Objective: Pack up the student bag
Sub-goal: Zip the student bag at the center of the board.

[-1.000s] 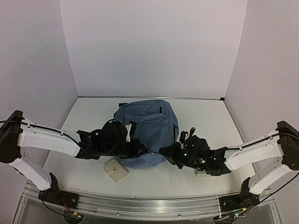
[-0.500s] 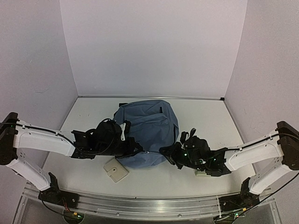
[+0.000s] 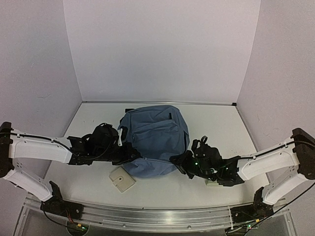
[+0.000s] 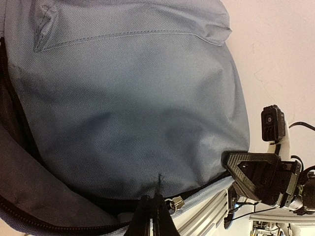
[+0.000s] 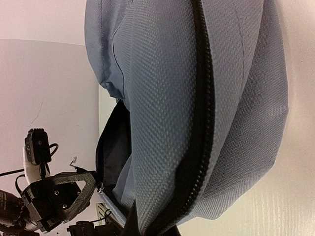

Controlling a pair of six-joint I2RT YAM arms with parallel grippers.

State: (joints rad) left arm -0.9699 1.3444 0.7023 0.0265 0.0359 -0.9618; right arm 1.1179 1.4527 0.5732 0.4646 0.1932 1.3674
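Leftward along the near rim of the bag is where my left arm has gone over the last second. My right arm has barely shifted and the bag has not slid.

On the white table (image 3: 216, 123) the student bag (image 3: 156, 137) lies flat in the middle. It stretches away from me toward the back wall, with its mouth end turned to my bases. It sits between my two wrists and just beyond them, so both reach it from the near side.

The zip (image 5: 202, 123) runs crosswise along that near rim, from one of my grippers to the other. It is already parted on my left side, where a dark opening (image 5: 113, 142) shows the lining.

My left gripper (image 3: 134, 155) is pinched fully closed at the left end of that gap. The metal slider (image 4: 174, 203) sits just beside my fingertips (image 4: 153, 216). I judge they have its pull tab, though I cannot see the tab itself.

My right gripper (image 3: 175, 161) is nearly closed, clamped on the bag's rim at the right end of the gap to brace it.

As I judge it, the next move hangs on that line. More pull to my left should widen the mouth only while my right holds firm. My left is the nearer to the slider.

A small cream pad (image 3: 121, 179) waits on the table just near of the bag, closest to my left gripper.
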